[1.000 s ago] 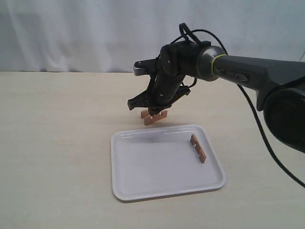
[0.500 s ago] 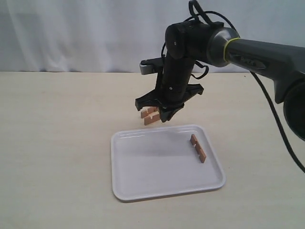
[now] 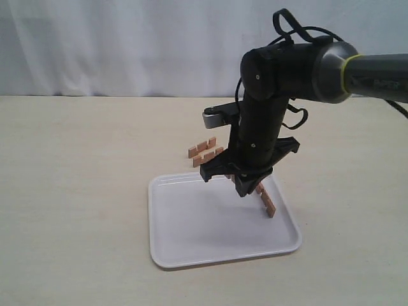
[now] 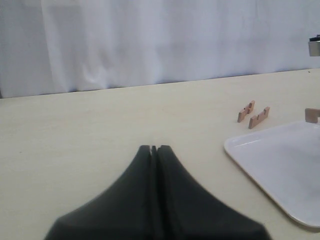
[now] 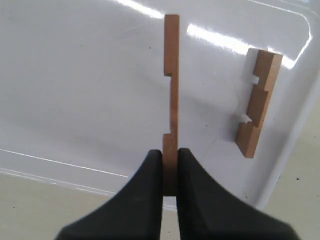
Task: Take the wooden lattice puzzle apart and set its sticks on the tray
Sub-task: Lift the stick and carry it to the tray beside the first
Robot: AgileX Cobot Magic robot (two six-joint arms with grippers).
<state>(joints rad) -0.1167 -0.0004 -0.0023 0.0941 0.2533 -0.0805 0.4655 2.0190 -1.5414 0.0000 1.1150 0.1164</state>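
My right gripper (image 5: 170, 155) is shut on one end of a reddish-brown notched stick (image 5: 171, 90) and holds it over the white tray (image 5: 75, 100). A second stick (image 5: 257, 102) lies on the tray near its right rim, also visible as the stick (image 3: 268, 205) in the exterior view. Behind the tray (image 3: 191, 242), two more sticks (image 3: 204, 152) stand side by side on the table. The lattice puzzle no longer shows as a grid. The right gripper (image 3: 245, 185) hangs low over the tray's far right part. My left gripper (image 4: 154, 148) is shut and empty, far from the sticks (image 4: 253, 114).
A pale wooden table (image 3: 76, 191) surrounds the tray, with a white curtain (image 3: 127, 44) behind it. The right arm (image 3: 274, 102) reaches in from the right, with its cable looping above it.
My right gripper moved from the sticks behind the tray forward over the tray, carrying one stick. Two sticks stayed on the table.
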